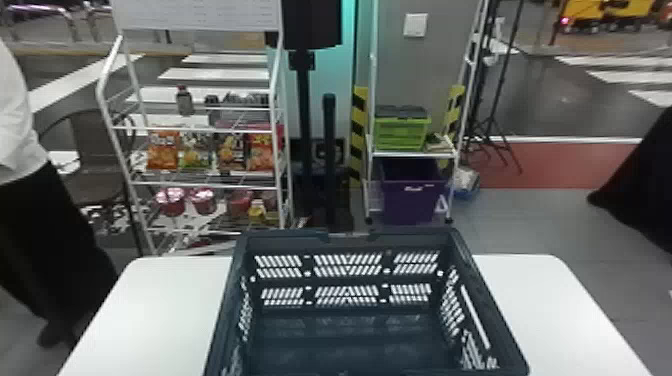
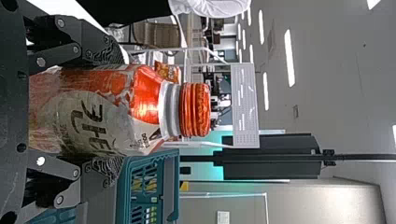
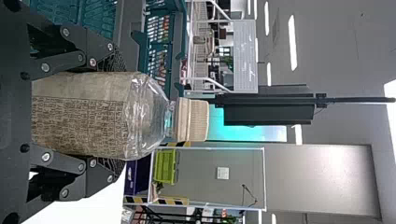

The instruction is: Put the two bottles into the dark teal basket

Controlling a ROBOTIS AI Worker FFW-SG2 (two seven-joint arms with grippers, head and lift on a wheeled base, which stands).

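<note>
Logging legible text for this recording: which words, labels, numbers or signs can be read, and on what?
None can be quoted with certainty.
Red, orange-capped plastic bottle: large dark letters, wrapping round the curve, uncertain.
Clear plastic bottle with cream cap: dense lines, too small.
Purple plastic bin, colourful snack bags: lettering too small.

Well beyond the left gripper (image 2: 114, 112): white wire rack (image 1: 122, 155), snack bags (image 1: 162, 150) on its middle shelf. Beyond the right gripper (image 3: 116, 114): green crate (image 3: 164, 166) above purple bin (image 3: 132, 179), white-framed shelving (image 1: 412, 155).
</note>
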